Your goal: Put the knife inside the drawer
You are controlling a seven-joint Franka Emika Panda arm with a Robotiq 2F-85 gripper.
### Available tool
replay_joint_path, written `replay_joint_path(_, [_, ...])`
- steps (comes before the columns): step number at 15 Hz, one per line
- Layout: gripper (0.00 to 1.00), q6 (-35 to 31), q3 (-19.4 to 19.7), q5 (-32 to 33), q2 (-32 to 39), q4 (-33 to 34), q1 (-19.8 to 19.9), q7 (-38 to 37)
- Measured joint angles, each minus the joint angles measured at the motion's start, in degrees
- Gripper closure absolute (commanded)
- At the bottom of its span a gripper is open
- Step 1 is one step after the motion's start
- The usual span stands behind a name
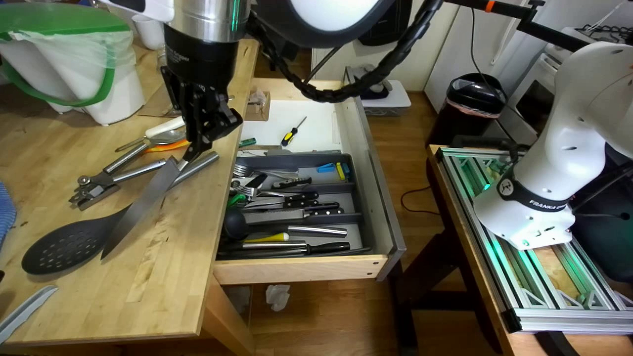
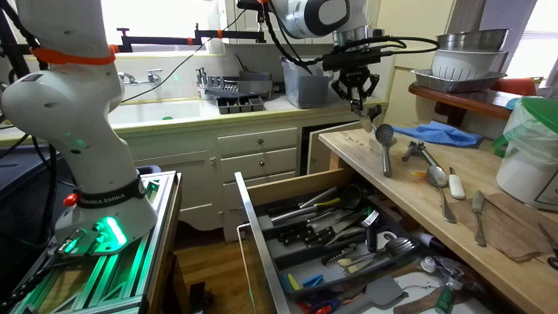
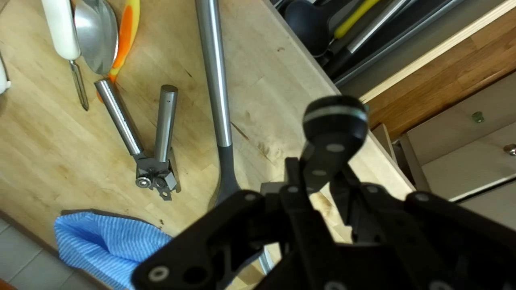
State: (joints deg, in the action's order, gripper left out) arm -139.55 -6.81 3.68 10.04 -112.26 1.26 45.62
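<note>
Where wooden tabletop (image 1: 163,296) spreads near left, black slotted spoon (image 1: 67,247) lies; knife (image 1: 142,206) slants above, gripper (image 1: 195,151) fingers clamped on it. Just right, drawer (image 1: 296,272) stands open, dark utensil tray (image 1: 301,159) inside. Beyond, I see green-lidded bucket (image 1: 121,96) far left, wood floor (image 1: 405,158), black bin (image 1: 460,118) far right.

The knife (image 1: 146,200) has a smooth grey steel blade and a black handle with pale metal rivets. The spoon (image 1: 74,242) has a matt black plastic head and shiny metal shaft. The can opener (image 3: 150,164) has 2 polished metal handles. The table (image 1: 168,296) and the sides of the drawer (image 1: 301,269) are smooth wood; the cloth (image 3: 113,245) looks finely ribbed
</note>
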Motion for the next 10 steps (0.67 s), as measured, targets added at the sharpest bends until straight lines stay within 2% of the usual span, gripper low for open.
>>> replay_joint_path(5, [0.94,-3.02,0.76,1.31,-6.31,-7.46,-0.39,-5.26])
replay_joint_path(10, [0.94,-5.29,1.51,5.78,-15.39,-17.37,-0.74,-15.15])
